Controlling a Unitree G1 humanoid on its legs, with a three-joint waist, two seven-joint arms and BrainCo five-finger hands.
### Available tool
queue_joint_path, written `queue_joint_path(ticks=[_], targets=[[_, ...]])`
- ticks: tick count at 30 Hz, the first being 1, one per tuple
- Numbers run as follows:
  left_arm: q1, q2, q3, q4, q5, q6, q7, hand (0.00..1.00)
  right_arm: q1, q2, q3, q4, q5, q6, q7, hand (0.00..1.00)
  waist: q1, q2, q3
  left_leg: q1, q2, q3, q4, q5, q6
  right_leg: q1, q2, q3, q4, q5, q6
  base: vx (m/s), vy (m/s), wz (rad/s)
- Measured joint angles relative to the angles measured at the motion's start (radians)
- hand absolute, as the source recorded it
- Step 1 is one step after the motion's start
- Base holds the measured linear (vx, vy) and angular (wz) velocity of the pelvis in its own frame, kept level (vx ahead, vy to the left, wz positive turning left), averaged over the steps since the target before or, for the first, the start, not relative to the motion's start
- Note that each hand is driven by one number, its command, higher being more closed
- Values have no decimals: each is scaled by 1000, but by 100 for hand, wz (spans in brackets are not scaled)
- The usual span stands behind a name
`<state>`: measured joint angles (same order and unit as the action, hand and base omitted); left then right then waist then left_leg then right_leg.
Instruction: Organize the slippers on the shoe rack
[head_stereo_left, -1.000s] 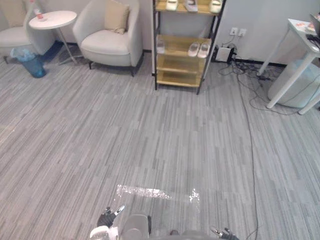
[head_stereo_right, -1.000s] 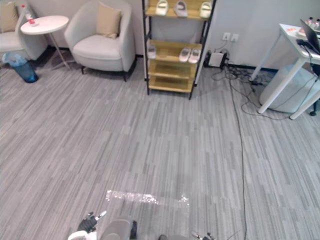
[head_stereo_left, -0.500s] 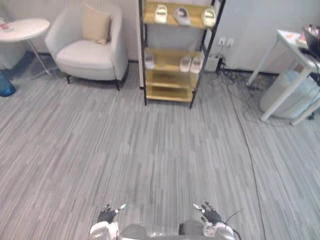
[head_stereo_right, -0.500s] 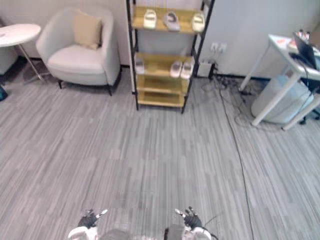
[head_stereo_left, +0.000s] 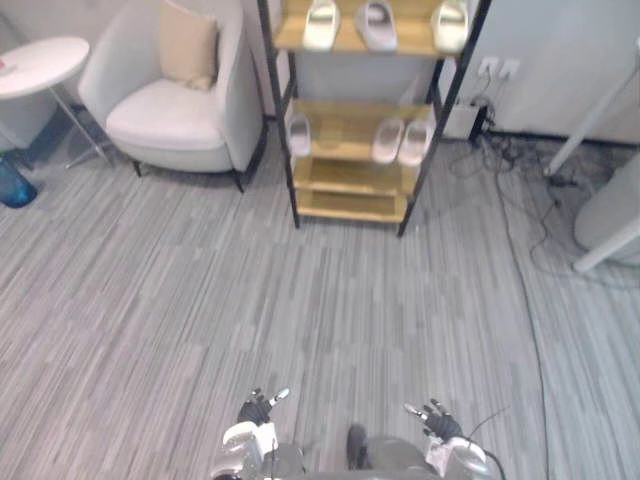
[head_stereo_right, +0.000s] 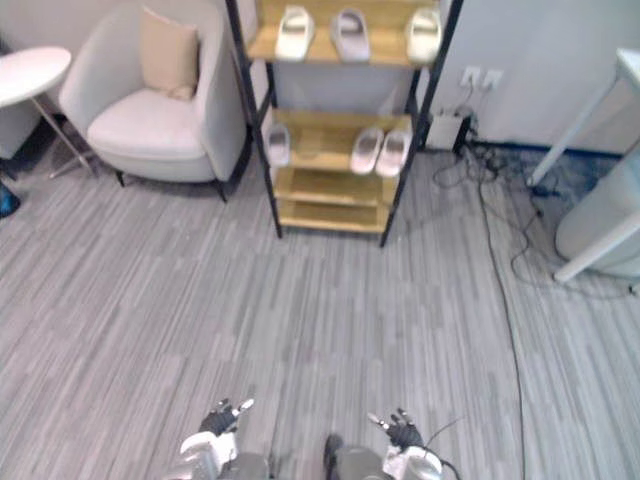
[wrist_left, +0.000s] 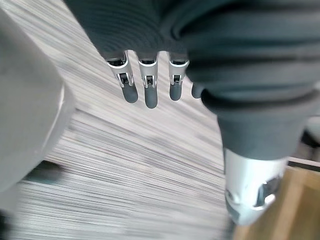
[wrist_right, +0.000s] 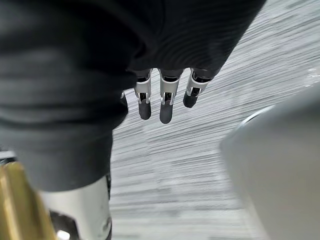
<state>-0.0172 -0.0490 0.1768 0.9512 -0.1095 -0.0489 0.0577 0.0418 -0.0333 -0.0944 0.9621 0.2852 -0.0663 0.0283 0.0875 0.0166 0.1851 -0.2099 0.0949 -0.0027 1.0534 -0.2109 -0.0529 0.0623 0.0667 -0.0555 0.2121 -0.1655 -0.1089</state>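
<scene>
The shoe rack (head_stereo_left: 350, 205), a black frame with wooden shelves, stands against the wall at the top centre of the eye views, well apart from the robot. All the slippers I can see are on it, six by my count. Three lie apart from one another on the upper shelf (head_stereo_left: 410, 42): a cream slipper (head_stereo_left: 322, 22) at the left, a grey slipper (head_stereo_left: 376, 22) in the middle and a second pale slipper (head_stereo_left: 450, 22) at the right end. Three more lie on the middle shelf (head_stereo_left: 345, 115): a lone slipper (head_stereo_left: 299, 133) close against the left post, and a pale pair (head_stereo_left: 388, 140) side by side and touching, towards the right. With the grey one sitting between two pale ones and another left on its own, the mates look split up, so matching them is probably the work ahead. The left hand (head_stereo_left: 262, 405) and right hand (head_stereo_left: 432, 418) show at the bottom edge, low and close to the body. In the wrist views each has its fingers (wrist_left: 147, 92) straight and loose above the grey striped floor (head_stereo_left: 300, 300), holding nothing. That fits, since nothing is within reach from here. One armchair (head_stereo_left: 175, 105) with one cushion (head_stereo_left: 188, 45) sits upper left of the rack, and loose cables (head_stereo_left: 520, 170) trail at its right.
</scene>
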Motion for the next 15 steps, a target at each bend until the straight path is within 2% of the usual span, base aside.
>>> queue_joint_path(ticks=[1, 2, 4, 6, 7, 8, 9, 10, 11, 12, 13, 14, 15], targets=[[0, -2, 0, -11, 0, -3, -1, 0, -4, 8, 0, 0, 2, 0, 0, 0, 7, 1, -4, -37, 0, 15, -30, -9, -10, 20, 0, 9, -21, -4, -2, 449, -49, -49], [-1, -7, -4, -22, -1, -8, -4, 0, -15, 23, -3, 0, 4, 2, -1, 0, 19, 6, -1, -86, -3, 44, -105, -33, -5, 54, -2, 27, -50, -12, -1, 435, 2, -56], [-1, -15, -1, -36, -3, -12, -3, 0, -29, 42, -2, -1, 10, 10, -1, 0, 24, 9, -2, -137, -40, 70, -375, -26, 3, 105, -17, 53, -83, -50, 11, 437, 41, -44], [7, -14, -3, -37, -10, -13, -3, 0, -26, 57, 14, 8, 8, 16, -1, 0, 31, 14, -7, -138, -76, 72, -705, 59, 27, 146, -24, 84, -79, -124, 22, 481, 117, -34], [11, -13, -2, -39, -10, -13, -1, 0, -25, 57, 26, 17, 7, 18, -1, 0, 35, 14, -12, -140, -82, 71, -744, 83, 48, 157, -24, 95, -71, -149, 28, 532, 191, -48], [19, -7, -2, -49, -10, -13, -1, 0, -23, 62, 39, 39, -3, 22, -1, 0, 49, -3, -25, -138, -93, 76, -724, 154, 85, 177, -37, 120, -55, -192, 35, 584, 215, -54], [31, 4, 1, -60, -10, -14, -2, 0, -10, 71, 52, 47, -7, 29, -1, 0, 60, -30, -60, -134, -107, 110, -703, 183, 86, 185, -59, 142, -30, -224, 57, 612, 196, -64], [29, 17, 10, -55, -9, -15, -1, 0, 8, 73, 69, 49, -10, 29, 1, 0, 64, -77, -81, -112, -136, 140, -697, 147, 89, 165, -92, 167, 63, -249, 88, 650, 174, -54], [29, 20, 26, -49, -8, -14, -1, 0, 8, 79, 82, 41, -11, 29, 5, 0, 65, -96, -87, -79, -150, 155, -701, 135, 110, 106, -105, 182, 228, -237, 119, 632, 184, -36], [28, 27, 22, -44, -8, -14, -1, 0, 26, 84, 78, 35, -12, 27, 6, 0, 65, -108, -87, -43, -158, 160, -706, 106, 119, 36, -103, 193, 414, -190, 198, 600, 205, -16], [24, 35, 14, -39, -8, -13, -1, 0, 28, 87, 73, 32, -14, 25, 11, 0, 63, -117, -78, 0, -166, 156, -709, 74, 121, -38, -100, 202, 602, -99, 267, 661, 242, 1], [9, 40, 2, -24, -7, -9, 1, 0, 27, 85, 54, 29, -14, 19, 15, 0, 58, -111, -59, 67, -177, 144, -715, 39, 118, -111, -108, 177, 786, -61, 276, 536, 177, 15], [-2, 37, -5, -5, -6, -2, 1, 0, 30, 77, 41, 15, -16, 16, 16, 0, 54, -101, -52, 120, -182, 129, -731, 20, 121, -149, -117, 142, 856, -64, 271, 633, 190, 27]])
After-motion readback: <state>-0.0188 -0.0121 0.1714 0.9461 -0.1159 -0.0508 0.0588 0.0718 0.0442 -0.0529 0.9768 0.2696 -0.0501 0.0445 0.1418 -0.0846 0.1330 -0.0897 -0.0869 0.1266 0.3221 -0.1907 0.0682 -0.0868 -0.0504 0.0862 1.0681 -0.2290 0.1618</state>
